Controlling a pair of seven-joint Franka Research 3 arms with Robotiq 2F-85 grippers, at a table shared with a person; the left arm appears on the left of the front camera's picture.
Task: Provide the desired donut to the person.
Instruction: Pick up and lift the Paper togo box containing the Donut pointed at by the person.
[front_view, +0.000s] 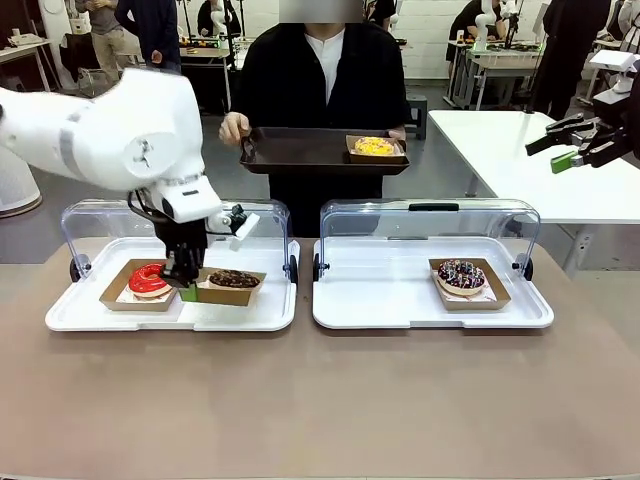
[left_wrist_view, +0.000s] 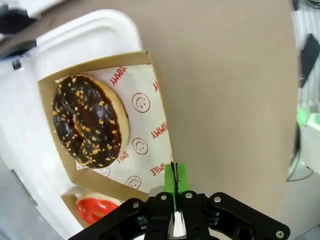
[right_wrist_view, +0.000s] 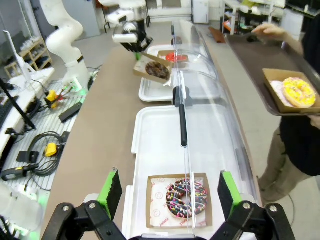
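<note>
Now left gripper (front_view: 188, 292) pinching choc donut's paper tray (left_wrist_view: 161, 112) edge.

The front camera faces across the brown table (front_view: 320, 400) toward the person's far side. The left wrist camera looks closely down on the chocolate nut-sprinkled donut (left_wrist_view: 90, 127); the right wrist camera, higher, shares it from afar.
</note>
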